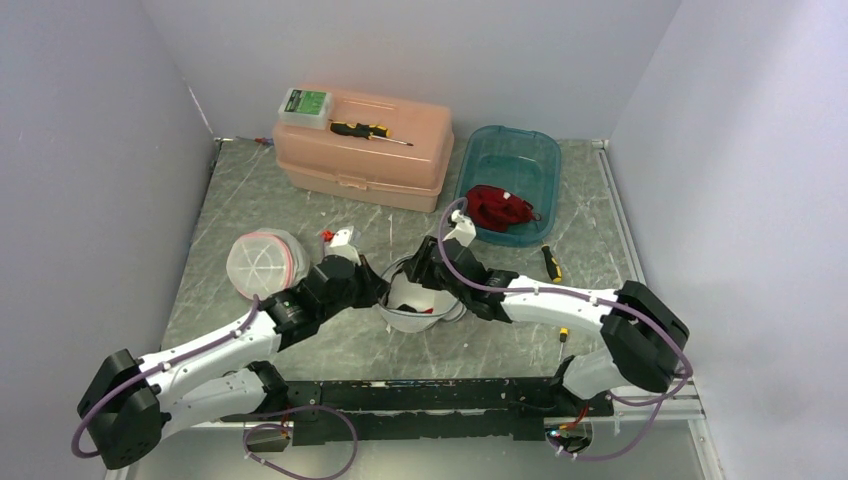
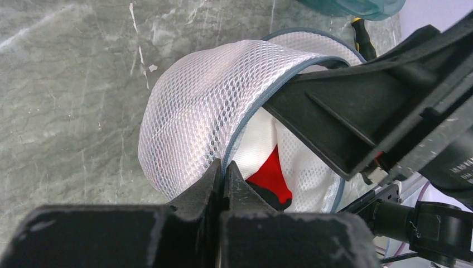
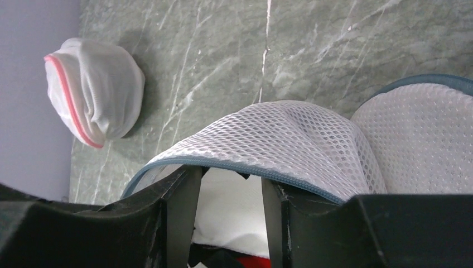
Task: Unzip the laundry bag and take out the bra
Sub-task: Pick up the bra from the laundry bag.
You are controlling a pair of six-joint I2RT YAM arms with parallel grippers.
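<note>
- Fingers (image 2: 207,181) of the left gripper (image 2: 224,167) are pressed together, pinching the grey-trimmed edge of the white mesh laundry bag (image 2: 192,103) between their tips.
- Just past that pinch the bag's mouth gapes, and the red bra (image 2: 272,176) shows inside, lying against the white lining.
- Across the opening, the right gripper (image 3: 228,180) reaches in under the lifted mesh flap. Its fingers (image 3: 179,215) stand apart with white fabric showing in the gap. Their tips are hidden by the flap, so I cannot tell whether they touch the bra.
- In the top view, the bag sits on the grey marbled table (image 1: 260,190) near its front, between the two wrists.
- Left of the left wrist lies a second mesh bag (image 1: 262,262) with pink trim, closed and well apart from the first.
- At the back of the table stands a peach toolbox (image 1: 365,160). A screwdriver (image 1: 370,130) and a small green-and-white box (image 1: 305,105) lie on its lid.
- Right of the toolbox is a teal tub (image 1: 515,160) holding a red cloth (image 1: 498,208). A small yellow-and-black tool (image 1: 551,264) lies on the table near the tub's front edge.
</note>
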